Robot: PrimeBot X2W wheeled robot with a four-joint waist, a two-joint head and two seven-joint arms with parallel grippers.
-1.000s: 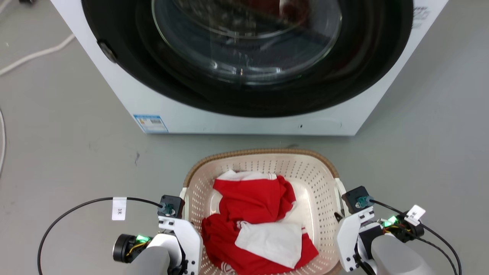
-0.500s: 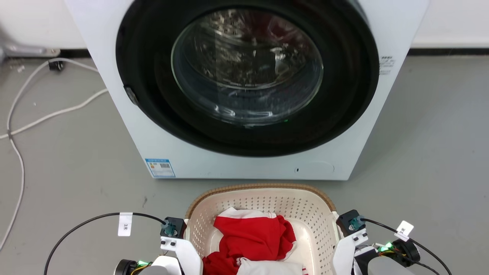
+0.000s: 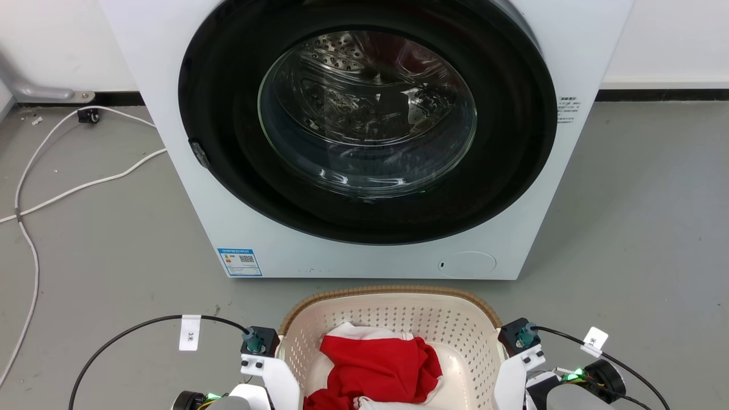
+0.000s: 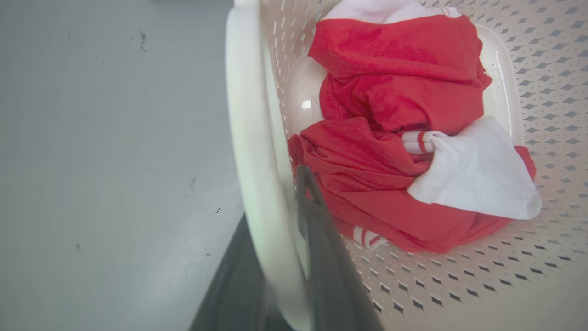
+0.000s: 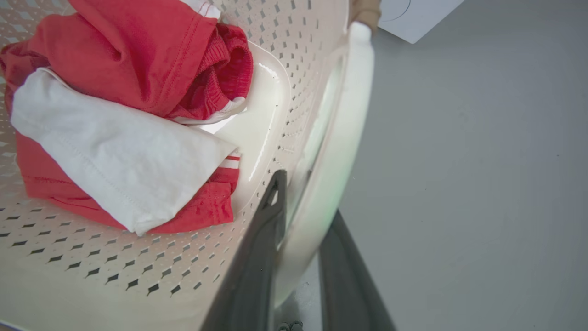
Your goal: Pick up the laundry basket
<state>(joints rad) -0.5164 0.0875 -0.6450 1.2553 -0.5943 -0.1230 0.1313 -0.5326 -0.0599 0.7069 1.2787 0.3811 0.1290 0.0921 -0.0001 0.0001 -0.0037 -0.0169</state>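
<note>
Left jaws: clenched on the left handle point(image 4: 248, 138) of the laundry basket point(image 4: 459, 285). One dark finger point(image 4: 321, 257) lies inside the perforated wall and the other outside, with the white handle pinched between them.
Right jaws: gripping the right handle point(image 5: 342, 138) the same way. The inner finger point(image 5: 257, 257) lies against the basket wall and the outer one on the floor side.
Basket position: at 6 o'clock in the head view, with its brown rim point(image 3: 393, 291) just in front of the robot. It sits between the left wrist point(image 3: 259, 341) at 7 o'clock and the right wrist point(image 3: 518, 336) at 5 o'clock. I cannot tell whether its base touches the floor point(image 3: 626, 228).
Basket contents: a crumpled red garment point(image 3: 376, 370) with a white cloth point(image 4: 477, 174) lying on top of it on the side nearer the robot.
Cables: a black lead point(image 3: 125, 336) loops off the left wrist toward 8 o'clock.
Washing machine point(image 3: 188, 199): stands at 12 o'clock beyond the basket, near it but apart. Its round dark door point(image 3: 367, 114) faces the robot and a blue label point(image 3: 239, 262) sits low on its front.
Far floor: a white cord point(image 3: 85, 182) runs at 10 o'clock.
</note>
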